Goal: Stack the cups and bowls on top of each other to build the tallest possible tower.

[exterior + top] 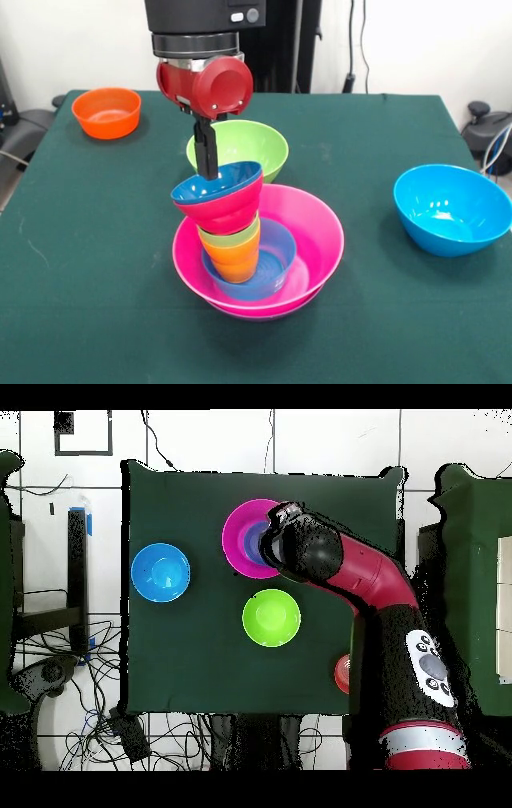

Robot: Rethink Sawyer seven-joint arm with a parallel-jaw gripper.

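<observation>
The tower stands in the wide pink bowl (320, 228) (235, 534), which sits in a purple bowl (256, 314). Inside are a light-blue small bowl (278, 256), an orange cup (237, 264) and a light green cup (230, 237). A pink bowl (228, 210) with a dark-blue bowl (214, 188) nested in it tops the cups, tilted to the left. My gripper (207, 172) comes straight down onto the far rim of these two bowls, fingers shut on it. In the overhead view the arm (370, 579) hides the gripper and most of the tower.
A lime green bowl (248, 142) (271, 617) stands just behind the tower. A sky-blue bowl (452, 208) (160, 572) sits off to the right. A small orange bowl (106, 112) (341, 674) is at the far left corner.
</observation>
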